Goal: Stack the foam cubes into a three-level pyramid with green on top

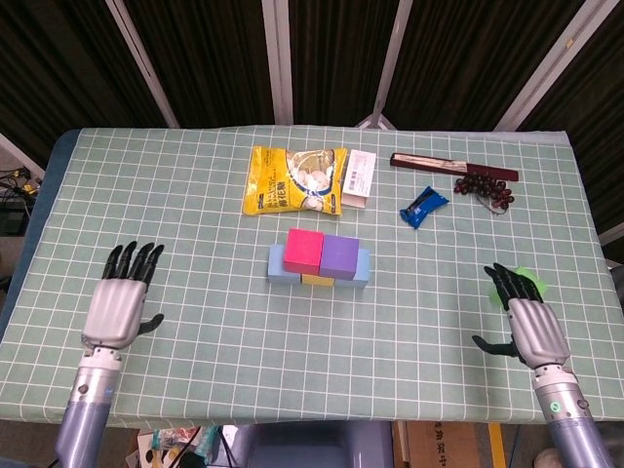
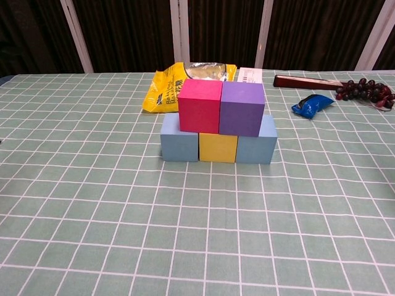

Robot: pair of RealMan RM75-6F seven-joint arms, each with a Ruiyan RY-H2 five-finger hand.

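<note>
Two levels of foam cubes stand mid-table: a pink cube [image 1: 304, 250] [image 2: 200, 105] and a purple cube [image 1: 339, 255] [image 2: 242, 108] sit on a base row of a blue cube [image 2: 179, 145], a yellow cube [image 2: 218, 148] and another blue cube [image 2: 258, 147]. The green cube [image 1: 530, 276] lies on the table near the right edge, mostly hidden behind my right hand's fingertips. My right hand [image 1: 526, 317] hovers there with fingers apart and thumb out to the side, holding nothing. Far left, my left hand [image 1: 122, 297] is spread flat and empty. Neither hand shows in the chest view.
Behind the stack lie a yellow snack bag [image 1: 292, 180] [image 2: 179, 83] and a white packet [image 1: 358, 178]. A blue wrapper [image 1: 423, 207] [image 2: 313, 105], dark grapes [image 1: 485, 187] and a long dark box [image 1: 453, 168] occupy the back right.
</note>
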